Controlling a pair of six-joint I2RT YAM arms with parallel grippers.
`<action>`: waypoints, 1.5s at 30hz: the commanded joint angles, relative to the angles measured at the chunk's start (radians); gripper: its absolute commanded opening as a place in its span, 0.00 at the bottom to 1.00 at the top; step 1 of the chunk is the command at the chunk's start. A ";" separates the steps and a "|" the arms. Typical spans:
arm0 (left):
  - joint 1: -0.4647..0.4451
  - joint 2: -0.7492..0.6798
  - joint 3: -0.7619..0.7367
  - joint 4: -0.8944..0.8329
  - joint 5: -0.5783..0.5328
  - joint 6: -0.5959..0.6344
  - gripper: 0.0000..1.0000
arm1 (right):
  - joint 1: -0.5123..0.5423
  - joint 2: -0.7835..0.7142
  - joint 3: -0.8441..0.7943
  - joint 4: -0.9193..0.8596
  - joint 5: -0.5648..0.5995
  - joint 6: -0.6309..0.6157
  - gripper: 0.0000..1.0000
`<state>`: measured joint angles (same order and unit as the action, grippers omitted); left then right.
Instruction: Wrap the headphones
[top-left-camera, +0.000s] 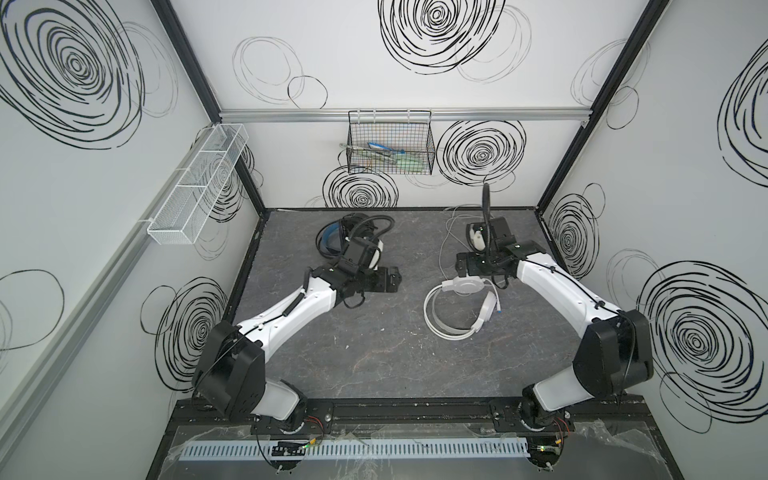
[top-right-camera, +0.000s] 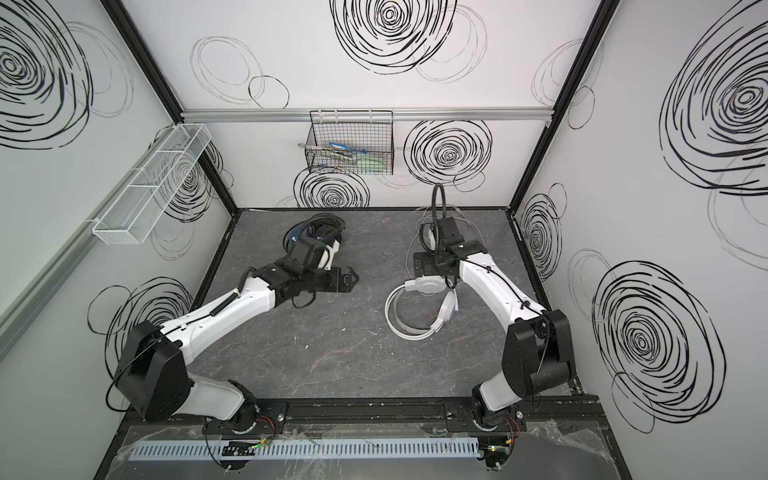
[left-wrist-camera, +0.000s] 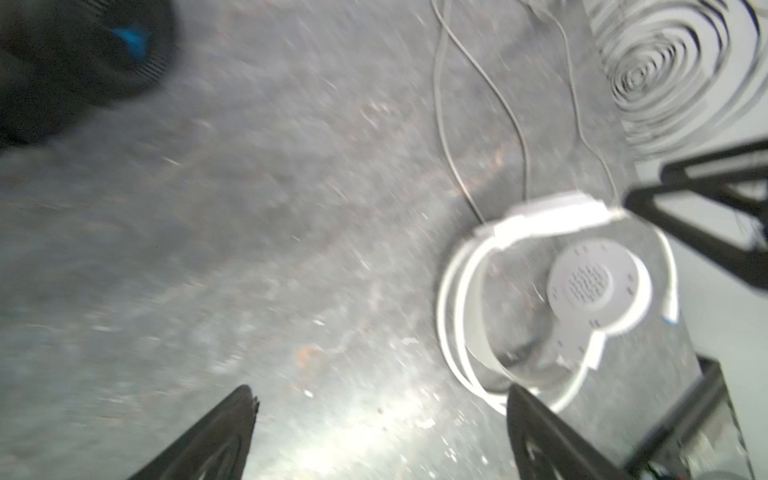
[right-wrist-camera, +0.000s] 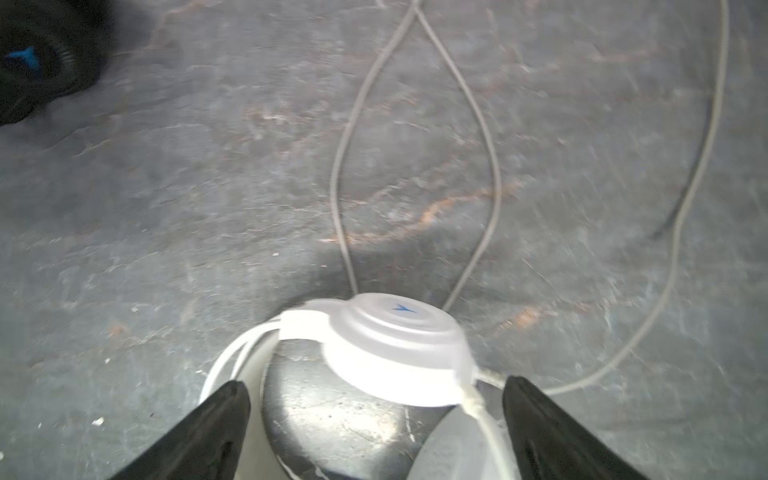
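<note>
Our left gripper (left-wrist-camera: 382, 392) and right gripper (right-wrist-camera: 378, 388) are open and empty, so we should pinch the cable (right-wrist-camera: 494, 166) softly and loop it round the white headset (right-wrist-camera: 395, 345).

The left arm (top-left-camera: 286, 307) rises from its base at the near edge of the tabletop (top-left-camera: 374, 361), on the left, and folds at the elbow. Its white forearm slants in toward the middle. The wrist turns the left gripper (left-wrist-camera: 380, 392) sideways toward the centre, jaws spread wide and holding nothing. The right arm (top-left-camera: 557, 291) mirrors it from the near right, forearm slanting inward and toward the back edge. The right gripper (right-wrist-camera: 376, 382) angles downward, its black fingers (right-wrist-camera: 216, 428) wide apart and clamped on nothing.
</note>
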<state>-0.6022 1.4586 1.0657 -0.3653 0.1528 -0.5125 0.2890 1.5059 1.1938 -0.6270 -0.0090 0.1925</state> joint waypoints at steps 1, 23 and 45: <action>-0.102 0.035 0.015 0.033 -0.020 -0.097 0.96 | -0.063 -0.053 -0.055 0.027 -0.081 0.061 0.97; -0.214 0.329 0.047 0.116 0.035 -0.053 0.47 | -0.078 -0.085 -0.258 0.014 -0.310 0.105 0.98; 0.055 0.372 0.220 0.011 -0.105 0.108 0.39 | 0.194 0.042 -0.151 0.061 -0.423 0.109 0.99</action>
<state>-0.5407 1.8442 1.2449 -0.3191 0.0956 -0.4553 0.4675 1.5406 1.0046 -0.5797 -0.3862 0.2989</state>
